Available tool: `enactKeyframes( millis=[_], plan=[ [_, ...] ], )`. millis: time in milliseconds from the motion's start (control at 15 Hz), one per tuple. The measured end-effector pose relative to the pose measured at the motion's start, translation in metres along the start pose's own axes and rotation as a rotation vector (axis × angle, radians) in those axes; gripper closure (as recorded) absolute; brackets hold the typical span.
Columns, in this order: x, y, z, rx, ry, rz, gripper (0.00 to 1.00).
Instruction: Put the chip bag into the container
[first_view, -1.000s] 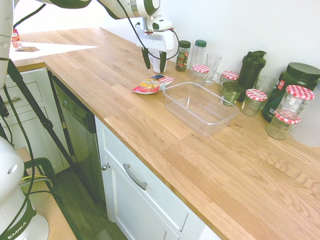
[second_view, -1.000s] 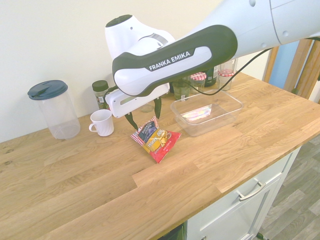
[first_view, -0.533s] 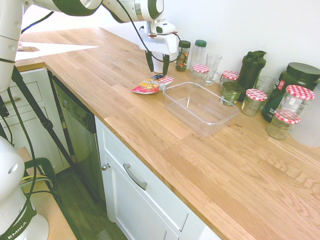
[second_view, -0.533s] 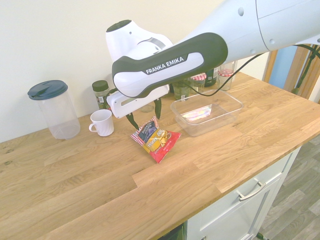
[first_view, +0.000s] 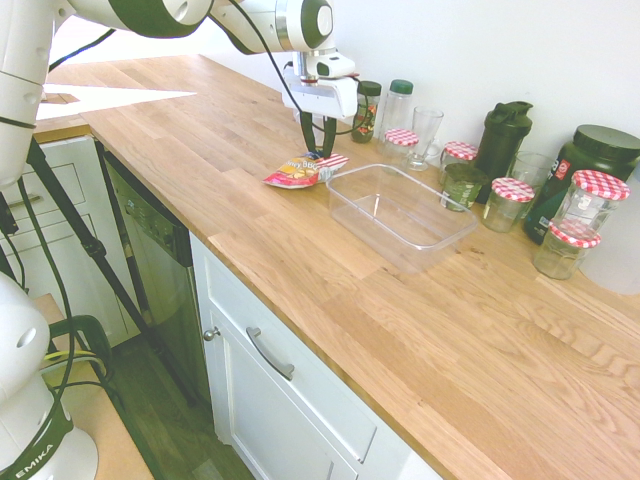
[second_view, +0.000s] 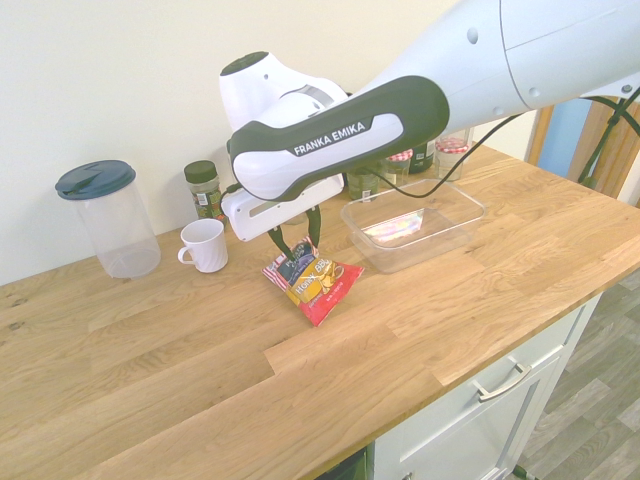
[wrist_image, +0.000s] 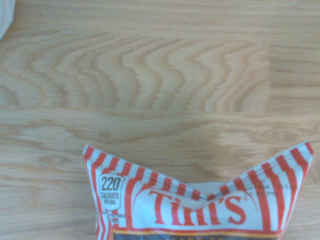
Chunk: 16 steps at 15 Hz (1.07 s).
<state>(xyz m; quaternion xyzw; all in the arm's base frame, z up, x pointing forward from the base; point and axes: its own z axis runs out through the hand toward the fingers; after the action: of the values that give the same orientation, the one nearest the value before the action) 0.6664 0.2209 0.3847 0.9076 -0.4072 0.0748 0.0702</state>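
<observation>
The chip bag (first_view: 298, 171) lies flat on the wooden counter, just left of the container (first_view: 400, 215), a clear shallow tub holding nothing. My gripper (first_view: 318, 148) stands upright over the bag's red-and-white striped end, with the fingers pressed in on both sides of that end. In the second exterior view the gripper (second_view: 297, 243) pinches the striped end of the chip bag (second_view: 315, 282), and the container (second_view: 415, 225) sits to its right. The wrist view shows the chip bag (wrist_image: 200, 210) with its striped edge buckled into a V at the middle.
A white mug (second_view: 205, 245), a spice jar (second_view: 203, 187) and a blue-lidded clear pitcher (second_view: 108, 218) stand behind the bag. Red-checked-lid jars (first_view: 510, 200), a glass (first_view: 424, 135) and a dark shaker bottle (first_view: 503, 135) line the wall beyond the container.
The gripper has come down onto the bag's striped end and its fingers have drawn closer together, buckling that end. The bag has stayed on the counter.
</observation>
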Motion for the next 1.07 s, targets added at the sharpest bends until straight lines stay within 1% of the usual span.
enactKeyframes(
  millis=[733,933,1067],
  plan=[
    [-0.002,-0.001,-0.003,0.005,-0.001,0.004,1.0],
    [0.003,0.011,-0.039,0.042,0.024,0.021,1.0],
    [0.017,0.04,-0.082,0.068,0.049,0.052,1.0]
  ],
)
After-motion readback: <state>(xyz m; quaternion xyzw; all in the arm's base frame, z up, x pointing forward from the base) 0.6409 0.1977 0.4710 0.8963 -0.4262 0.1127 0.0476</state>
